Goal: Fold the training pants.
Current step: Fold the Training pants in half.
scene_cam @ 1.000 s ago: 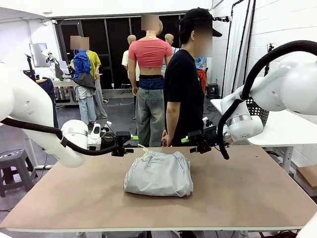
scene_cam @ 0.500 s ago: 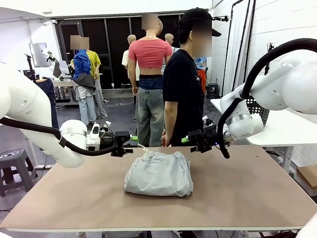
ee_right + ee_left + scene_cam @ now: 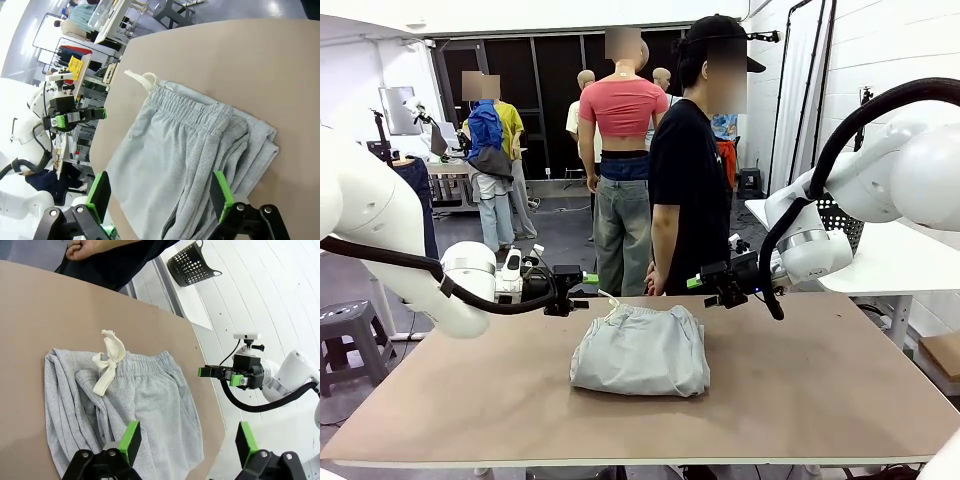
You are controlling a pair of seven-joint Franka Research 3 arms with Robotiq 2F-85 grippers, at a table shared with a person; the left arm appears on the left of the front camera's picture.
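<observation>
The light grey training pants (image 3: 641, 350) lie folded into a compact bundle in the middle of the table, waistband toward the far side, white drawstring (image 3: 611, 303) sticking out at the far left corner. My left gripper (image 3: 586, 289) hovers open just left of the bundle's far edge, holding nothing. My right gripper (image 3: 699, 289) hovers open just right of it, also holding nothing. From the left wrist camera, the pants (image 3: 135, 410) and knotted drawstring (image 3: 109, 364) lie below my open gripper (image 3: 187, 440). Through the right wrist camera I look down on the pants (image 3: 180, 170) past my open gripper (image 3: 160, 192).
A person in a black shirt (image 3: 688, 180) stands at the far edge behind the pants, one hand (image 3: 87, 247) near the table. The brown tabletop (image 3: 840, 380) is bare around the bundle. A white side table holding a black basket (image 3: 845, 225) stands at the right.
</observation>
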